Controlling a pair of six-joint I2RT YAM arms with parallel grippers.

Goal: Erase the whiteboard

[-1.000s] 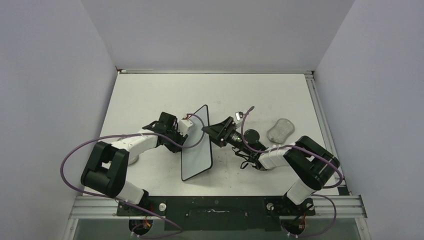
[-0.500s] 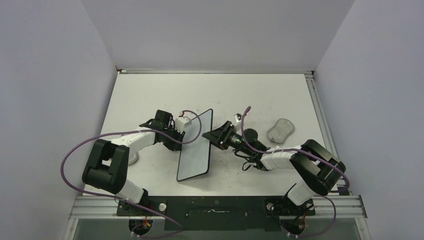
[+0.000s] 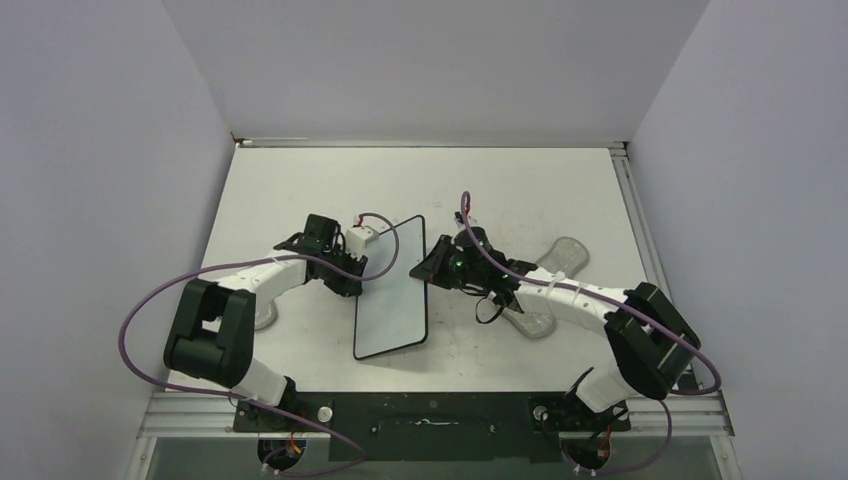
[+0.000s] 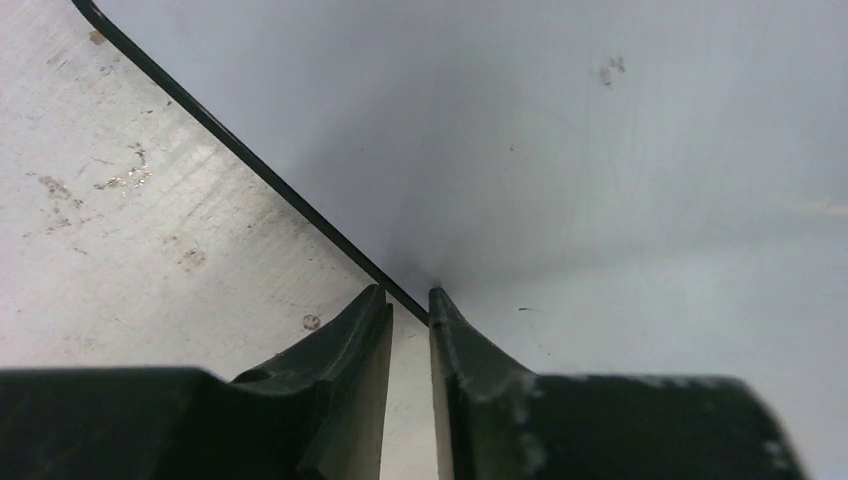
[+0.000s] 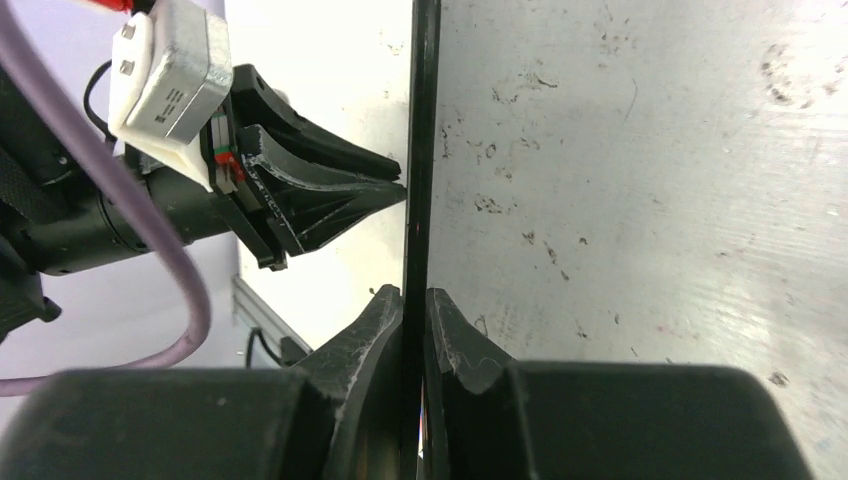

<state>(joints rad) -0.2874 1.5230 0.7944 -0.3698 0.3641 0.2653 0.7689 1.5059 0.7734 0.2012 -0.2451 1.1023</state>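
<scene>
The whiteboard (image 3: 392, 300), white with a thin black rim, lies in the middle of the table between the two arms. My right gripper (image 3: 426, 275) is at its right edge. In the right wrist view the black rim (image 5: 422, 120) runs edge-on between the fingers of that gripper (image 5: 415, 297), which is shut on it. My left gripper (image 3: 354, 288) is at the board's left edge. Its jaws (image 4: 410, 302) stand a narrow gap apart, straddling the rim where board face (image 4: 600, 150) meets table, and pinch nothing. The left gripper's tips (image 5: 395, 190) touch the board opposite the right gripper.
A grey peanut-shaped lump (image 3: 563, 254) lies on the table at the right, partly behind the right arm. Walls close off the table on the left, back and right. A metal rail (image 3: 440, 410) runs along the near edge.
The right gripper has closed on the board's right edge. The board, tilted up a second ago, now lies flatter. The left gripper has hardly moved.
</scene>
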